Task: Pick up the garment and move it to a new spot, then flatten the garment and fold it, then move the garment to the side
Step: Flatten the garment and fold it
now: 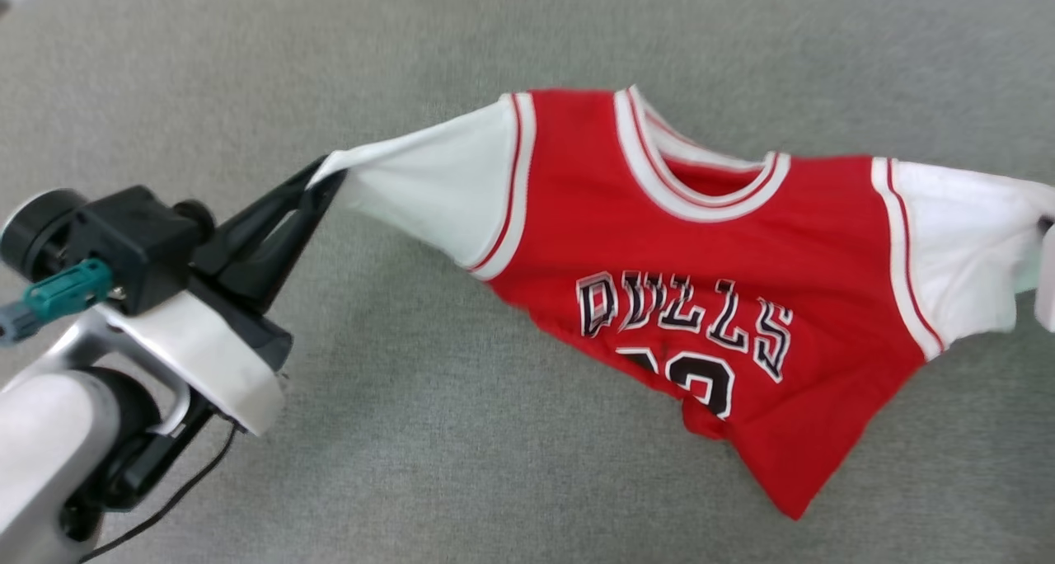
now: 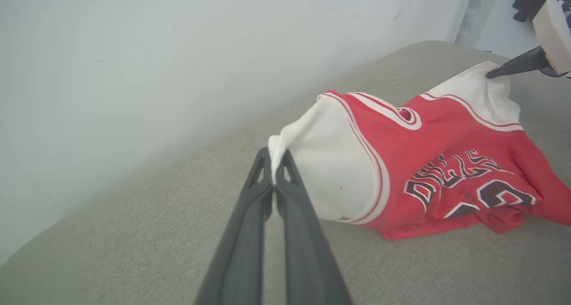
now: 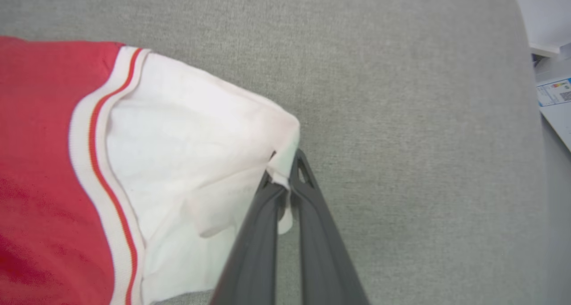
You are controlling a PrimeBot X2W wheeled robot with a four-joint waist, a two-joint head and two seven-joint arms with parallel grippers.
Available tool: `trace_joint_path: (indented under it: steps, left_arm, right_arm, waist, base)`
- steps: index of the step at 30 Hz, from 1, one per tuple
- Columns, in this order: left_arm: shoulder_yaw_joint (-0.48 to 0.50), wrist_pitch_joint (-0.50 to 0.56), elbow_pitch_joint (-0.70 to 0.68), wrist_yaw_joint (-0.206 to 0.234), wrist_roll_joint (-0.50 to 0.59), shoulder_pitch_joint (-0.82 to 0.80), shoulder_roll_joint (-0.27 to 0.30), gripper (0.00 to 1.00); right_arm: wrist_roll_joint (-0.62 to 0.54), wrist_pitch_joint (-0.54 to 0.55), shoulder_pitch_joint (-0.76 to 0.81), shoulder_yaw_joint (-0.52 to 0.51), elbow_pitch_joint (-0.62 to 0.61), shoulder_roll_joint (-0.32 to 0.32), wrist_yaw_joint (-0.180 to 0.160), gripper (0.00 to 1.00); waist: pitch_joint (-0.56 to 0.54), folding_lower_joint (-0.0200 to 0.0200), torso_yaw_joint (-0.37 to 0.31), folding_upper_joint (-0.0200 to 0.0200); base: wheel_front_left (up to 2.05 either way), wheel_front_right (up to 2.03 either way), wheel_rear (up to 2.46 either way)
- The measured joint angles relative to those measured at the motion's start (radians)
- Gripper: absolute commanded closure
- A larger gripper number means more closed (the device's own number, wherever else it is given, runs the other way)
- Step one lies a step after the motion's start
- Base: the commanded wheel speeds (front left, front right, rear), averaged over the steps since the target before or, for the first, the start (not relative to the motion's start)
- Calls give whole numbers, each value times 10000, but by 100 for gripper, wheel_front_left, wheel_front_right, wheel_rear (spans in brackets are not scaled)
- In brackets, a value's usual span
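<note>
At eight o'clock the left gripper [image 1: 325, 176] is pinched tight on one white sleeve tip. At three, the right gripper [image 3: 283, 171] is clamped on the other. The garment [image 1: 700, 284] stretches nine-to-three between them over the grey cushion [image 1: 412, 465], hem at five, collar toward twelve, "BULLS" readable.

The garment [image 1: 725, 242] hangs over the cushion [image 1: 412, 432], stretched between left hand [image 1: 325, 176] and right hand [image 3: 285, 164].

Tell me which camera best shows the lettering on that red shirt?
The head view: the lettering faces the camera across the stretched garment, readable as BULLS. The left wrist view catches it slanted and rumpled; the right wrist view gives the garment's white sleeve and red edge.
</note>
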Motion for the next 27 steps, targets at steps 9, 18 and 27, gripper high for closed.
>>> trace_joint_path:
  steps: [9,18,27]
  left_arm:
    - [715,-445,-295,832,-353,700,715,100]
    - [1956,-951,-1246,1871,-583,1296,2109,100]
    - [3430,-1611,-1921,2669,-1003,1488,3068,100]
  right_arm:
    - [709,-895,-337,679,-1394,-974,-2,100]
    - [1005,-1287,-854,1058,-3363,-1603,0,100]
    - [1336,-1958,-1078,945,-4324,-1413,0,100]
  waist:
    - [-1576,0,-340,0]
    - [-2828,-1,-669,0]
    - [-3579,-1,-914,0]
  base:
    - [0,0,0]
    - [0,0,0]
    - [0,0,0]
